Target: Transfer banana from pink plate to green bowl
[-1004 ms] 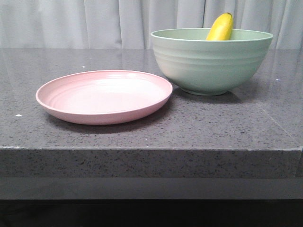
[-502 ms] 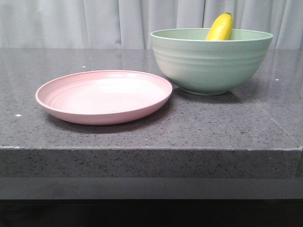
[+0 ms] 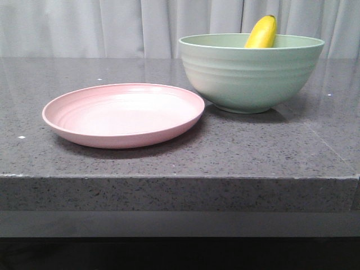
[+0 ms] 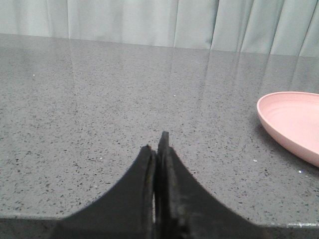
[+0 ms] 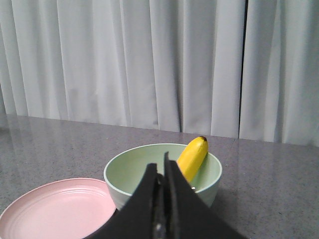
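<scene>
Pressing together on nothing, your left gripper's (image 4: 158,149) jaws are hanging low over the speckled grey tabletop (image 3: 169,160); your right gripper (image 5: 162,174), likewise closed and empty, is hovering before the green bowl (image 3: 251,73). The banana (image 3: 262,31) is leaning inside it beside the pink plate (image 3: 124,115), before pale curtains (image 5: 124,64), unchanged from a second ago.

Table (image 3: 169,163): pink plate (image 3: 124,115) at left, touching or just beside green bowl (image 3: 250,73) at right rear; banana (image 3: 262,32) propped upright inside bowl.
</scene>
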You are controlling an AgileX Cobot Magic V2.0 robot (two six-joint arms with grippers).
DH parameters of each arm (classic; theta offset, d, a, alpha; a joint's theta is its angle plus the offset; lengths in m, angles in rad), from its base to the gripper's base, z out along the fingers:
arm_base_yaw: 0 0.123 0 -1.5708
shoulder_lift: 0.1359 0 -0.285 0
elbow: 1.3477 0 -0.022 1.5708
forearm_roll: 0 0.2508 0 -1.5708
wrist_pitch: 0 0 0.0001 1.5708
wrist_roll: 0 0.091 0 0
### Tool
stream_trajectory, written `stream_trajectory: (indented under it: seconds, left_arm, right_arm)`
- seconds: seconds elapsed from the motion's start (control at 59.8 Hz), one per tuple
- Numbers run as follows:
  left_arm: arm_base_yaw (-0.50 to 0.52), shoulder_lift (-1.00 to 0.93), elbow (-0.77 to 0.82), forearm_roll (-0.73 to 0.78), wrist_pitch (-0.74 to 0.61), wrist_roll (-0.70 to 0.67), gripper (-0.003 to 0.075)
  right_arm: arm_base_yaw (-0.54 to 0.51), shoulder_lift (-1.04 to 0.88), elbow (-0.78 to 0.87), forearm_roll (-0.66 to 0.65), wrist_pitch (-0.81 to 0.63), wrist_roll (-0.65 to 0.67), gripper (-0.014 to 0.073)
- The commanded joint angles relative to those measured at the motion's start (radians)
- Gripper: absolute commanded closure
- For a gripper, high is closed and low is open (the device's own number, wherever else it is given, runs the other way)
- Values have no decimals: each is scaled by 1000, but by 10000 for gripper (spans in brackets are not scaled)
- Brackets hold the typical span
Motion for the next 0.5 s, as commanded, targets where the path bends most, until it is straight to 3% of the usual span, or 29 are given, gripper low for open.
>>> stream_trajectory:
  seconds: [0.0, 0.1, 0.218, 0.301, 0.485]
  left_arm:
    - [3, -19, 4, -10, -86, -2, 741]
    - [3, -19, 4, -10, -86, -2, 741]
    - [3, -19, 4, -10, -86, -2, 741]
    - [3, -19, 4, -10, -86, -2, 741]
    - [3, -19, 4, -10, -86, -2, 741]
  right_arm:
    - [-4, 10, -12, -14, -76, -7, 662]
    - [-28, 3, 42, -112, -120, 40, 662]
    - [-113, -43, 154, -227, -180, 207, 662]
    - [-196, -93, 231, -235, -177, 281, 662]
    - [-300, -168, 377, -230, -123, 296, 662]
